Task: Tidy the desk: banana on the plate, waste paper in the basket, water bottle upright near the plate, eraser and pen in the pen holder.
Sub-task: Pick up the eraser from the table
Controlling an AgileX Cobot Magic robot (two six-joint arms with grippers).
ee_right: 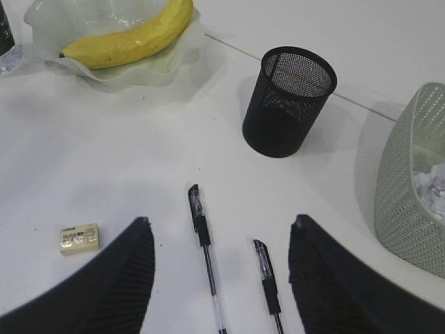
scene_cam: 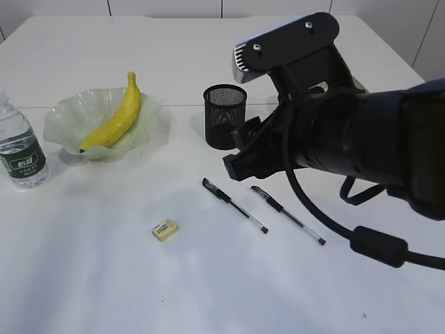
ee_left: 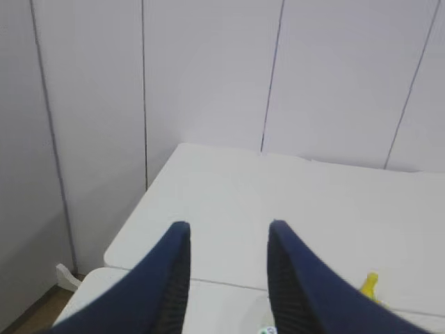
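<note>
- Surface (scene_cam: pixel 104 278), white, carries everything; largest item on it is the pale green basket (ee_right: pixel 407 174) at far right in the right wrist view, crumpled waste paper (ee_right: pixel 431 184) already inside.
- Plate (scene_cam: pixel 69 115), a wavy translucent green dish at rear left, holds the banana (scene_cam: pixel 115 120). Judged done.
- Water bottle (scene_cam: pixel 19 149) stands upright just left of the plate. Judged done.
- Pen holder (scene_cam: pixel 224 115), black mesh cup, near centre rear; nothing can be seen inside it in the right wrist view.
- Two pens remain loose: left pen (ee_right: pixel 205 250) and right pen (ee_right: pixel 268 282), lying roughly parallel, caps toward the holder, long axes running toward the camera.
- Eraser (scene_cam: pixel 165 229), small and yellow, lies left of the pens, apart from them.
- Right gripper (ee_right: pixel 219 278) hovers above the pens, jaws wide apart and empty; both pens fall between its fingers, axes about square to the closing direction. The holder lies straight ahead of it.
- Left gripper (ee_left: pixel 228 268) is partly open, empty, raised and facing the wall, well away from the pens.
- Judgement: right arm is the nearer; pen pick-up comes next.
</note>
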